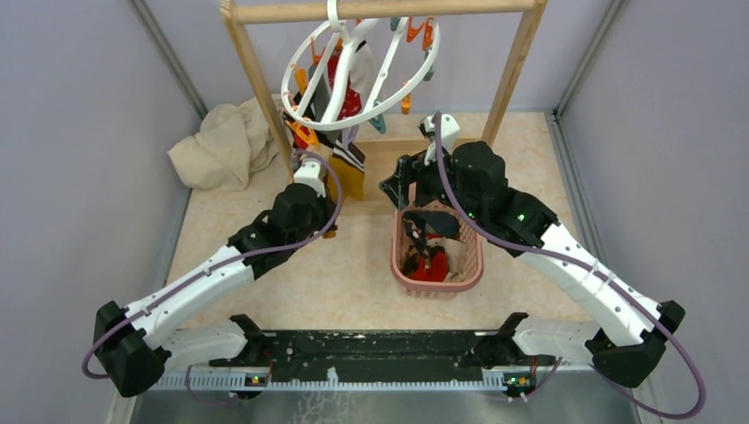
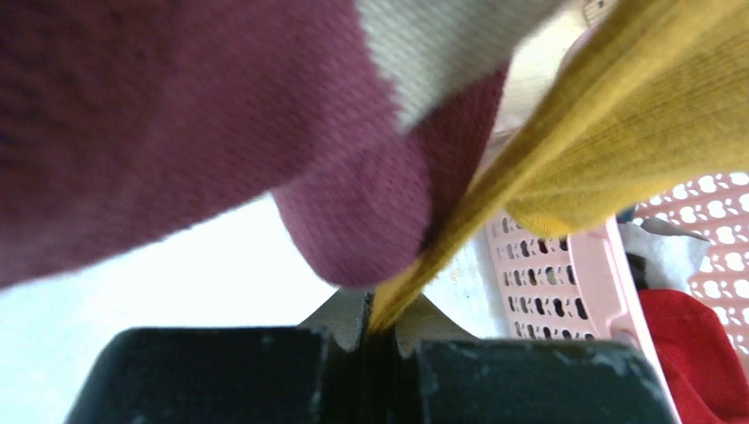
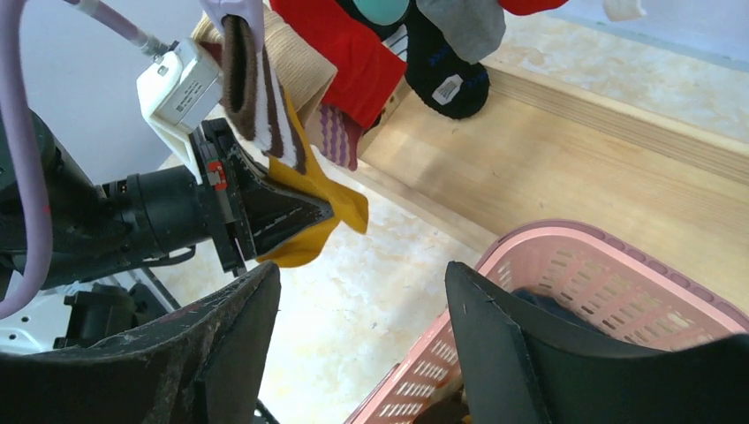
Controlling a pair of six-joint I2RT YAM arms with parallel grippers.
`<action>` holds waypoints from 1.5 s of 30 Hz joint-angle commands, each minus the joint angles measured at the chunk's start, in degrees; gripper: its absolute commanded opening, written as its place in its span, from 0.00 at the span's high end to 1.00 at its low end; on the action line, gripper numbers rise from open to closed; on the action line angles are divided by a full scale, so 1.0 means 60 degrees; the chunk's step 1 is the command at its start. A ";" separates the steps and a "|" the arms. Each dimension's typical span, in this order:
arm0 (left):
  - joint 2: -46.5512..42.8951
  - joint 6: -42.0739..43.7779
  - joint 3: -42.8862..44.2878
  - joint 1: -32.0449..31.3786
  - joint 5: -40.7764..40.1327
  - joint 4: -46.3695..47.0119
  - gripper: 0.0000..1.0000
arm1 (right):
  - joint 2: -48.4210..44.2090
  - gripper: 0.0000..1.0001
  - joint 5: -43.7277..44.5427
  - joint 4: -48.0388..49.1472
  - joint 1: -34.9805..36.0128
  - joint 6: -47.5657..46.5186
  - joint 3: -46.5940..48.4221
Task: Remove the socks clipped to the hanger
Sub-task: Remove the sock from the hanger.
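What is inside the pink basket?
A red sock, a dark sock and a pale cloth lie in the pink basket. Whatever sits beneath them is covered.

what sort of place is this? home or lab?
Likely a lab test cell staged for laundry: plain grey walls box in the table, two arms are bolted at its edge, and a rack with a hanger and a basket stand on it.

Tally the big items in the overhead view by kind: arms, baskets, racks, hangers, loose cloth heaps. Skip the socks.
Black-and-white robot arms: 2
Pink lattice plastic basket: 1
Wooden rack frame: 1
Round white plastic ring hanger: 1
Crumpled beige cloth heap: 1
Total: 6
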 commanded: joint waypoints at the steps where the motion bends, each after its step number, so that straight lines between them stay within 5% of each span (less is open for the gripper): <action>1: -0.0030 -0.0347 0.0379 -0.0195 -0.1243 -0.0559 1.00 | -0.0354 0.31 0.0504 0.0197 -0.0095 -0.0118 0.0118; 11: -0.0220 -0.0491 0.0851 -0.0700 -0.2161 -0.0778 1.00 | -0.0369 0.37 0.0367 0.0507 -0.0100 -0.0260 0.0127; 22: -0.0154 -0.0509 0.0964 -0.1047 -0.2566 -0.0875 1.00 | 0.0119 0.81 -0.1855 0.1732 -0.0100 -0.0134 0.1107; 45: 0.0325 -0.0265 0.0204 -0.2533 -0.3215 0.0188 1.00 | 0.1389 0.70 -0.3307 0.1648 0.0193 -0.0158 0.3037</action>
